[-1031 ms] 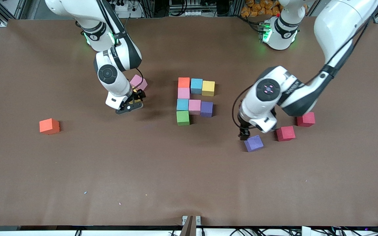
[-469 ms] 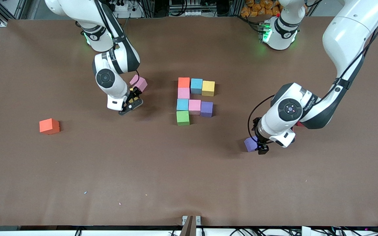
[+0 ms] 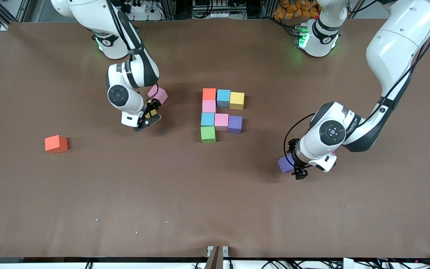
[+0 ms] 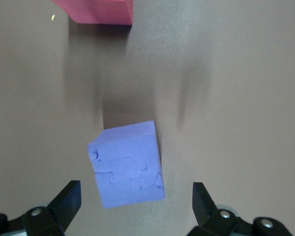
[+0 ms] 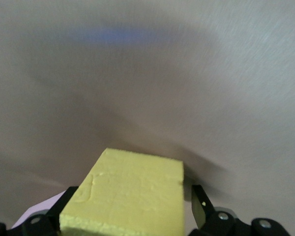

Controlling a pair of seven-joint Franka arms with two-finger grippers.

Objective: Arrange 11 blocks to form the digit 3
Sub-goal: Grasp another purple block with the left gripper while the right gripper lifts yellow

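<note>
Standing at eight joined cubes in the partial digit 3 (image 3: 221, 121) mid-counter (image 3: 215, 209), lacking the whole last bar due just nearer the front camera than the green cube (image 3: 208, 134), leaving three to add. Gripping a yellow cube (image 5: 132, 191) in the clenched right end effector (image 3: 148, 120), beside a stray pink cube (image 3: 158, 94). Hovering the released left end effector (image 3: 298, 172) astride a loose purple cube (image 3: 284, 164), not touching it.

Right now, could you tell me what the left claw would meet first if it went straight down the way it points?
Most likely the purple block, lying between the open left claw fingers; height above it is unclear.
</note>
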